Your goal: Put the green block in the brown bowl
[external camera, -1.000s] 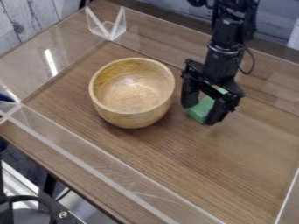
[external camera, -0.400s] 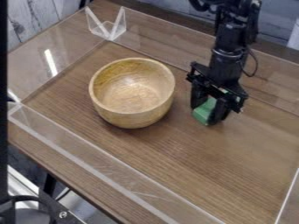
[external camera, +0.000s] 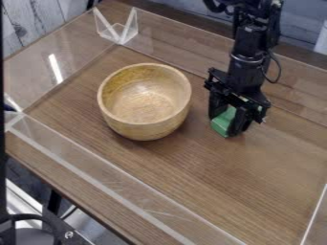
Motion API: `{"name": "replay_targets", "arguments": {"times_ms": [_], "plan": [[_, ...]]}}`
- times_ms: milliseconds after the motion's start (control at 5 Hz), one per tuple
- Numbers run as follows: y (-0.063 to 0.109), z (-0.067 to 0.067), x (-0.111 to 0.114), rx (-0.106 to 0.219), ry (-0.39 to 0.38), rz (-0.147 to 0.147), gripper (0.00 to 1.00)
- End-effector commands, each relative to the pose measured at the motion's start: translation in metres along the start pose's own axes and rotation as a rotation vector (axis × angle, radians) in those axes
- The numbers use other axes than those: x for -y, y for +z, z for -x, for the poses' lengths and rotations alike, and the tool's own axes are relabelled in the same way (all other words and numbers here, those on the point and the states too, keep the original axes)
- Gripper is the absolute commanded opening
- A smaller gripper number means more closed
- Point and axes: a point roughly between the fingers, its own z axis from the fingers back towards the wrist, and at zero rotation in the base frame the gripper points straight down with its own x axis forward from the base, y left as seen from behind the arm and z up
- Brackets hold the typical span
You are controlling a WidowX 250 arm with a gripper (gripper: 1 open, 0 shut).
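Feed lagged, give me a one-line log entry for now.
hand: shut on green block | block: on table, right of bowl | bowl: empty

A brown wood-grain surface (external camera: 243, 182) fills the frame. The brown bowl (external camera: 145, 100) sits left of centre; the green block (external camera: 225, 122) rests right of centre, near the bowl.

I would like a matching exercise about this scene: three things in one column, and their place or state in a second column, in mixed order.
Things:
1. green block
2. brown bowl
3. gripper

Place or state:
A. empty, left of the arm in the picture
B. shut, pointing down at the table
C. between the fingers, low at the table

Pairs: 1-C, 2-A, 3-B
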Motion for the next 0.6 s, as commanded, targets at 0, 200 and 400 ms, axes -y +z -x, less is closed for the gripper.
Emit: {"name": "replay_targets", "arguments": {"times_ms": [0,200,400], "plan": [[0.0128,-0.0118,-0.0018,0.073,-0.028,-0.007,0.00],[0.0129,-0.0145,-0.0017,0.077,-0.035,-0.004,0.00],[0.0126,-0.0173,-0.0013,0.081,-0.042,-0.001,0.00]]}}
